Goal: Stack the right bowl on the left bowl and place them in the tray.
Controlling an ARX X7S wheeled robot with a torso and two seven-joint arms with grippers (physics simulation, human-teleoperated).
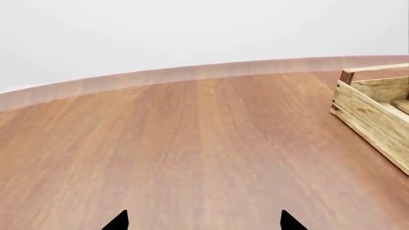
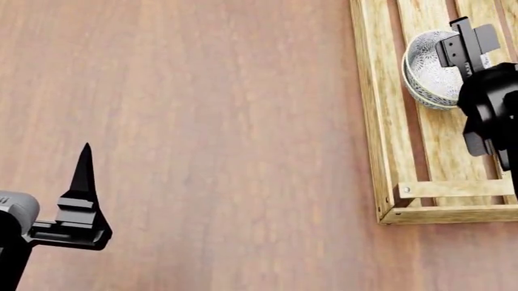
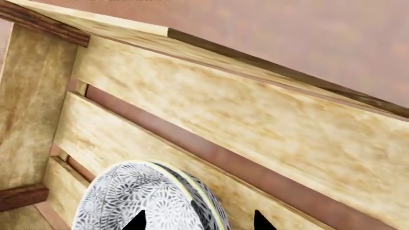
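Looking down from the head camera, I see the stacked bowls [image 2: 433,73] sitting inside the tray [image 2: 374,121], on its slats near the far end. My right gripper [image 2: 467,37] hangs over the bowls' rim, one finger inside, one outside; whether those jaws are clamped or slack I cannot tell. The tray's long axis runs away from me. My left gripper [image 2: 85,182] idles well off the tray over bare wooden worktop [image 2: 210,121], jaws apart.

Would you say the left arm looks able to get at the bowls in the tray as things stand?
Probably not easily: the left gripper hovers open over bare table, far from the bowls, with the tray wall between and the right gripper already at them.
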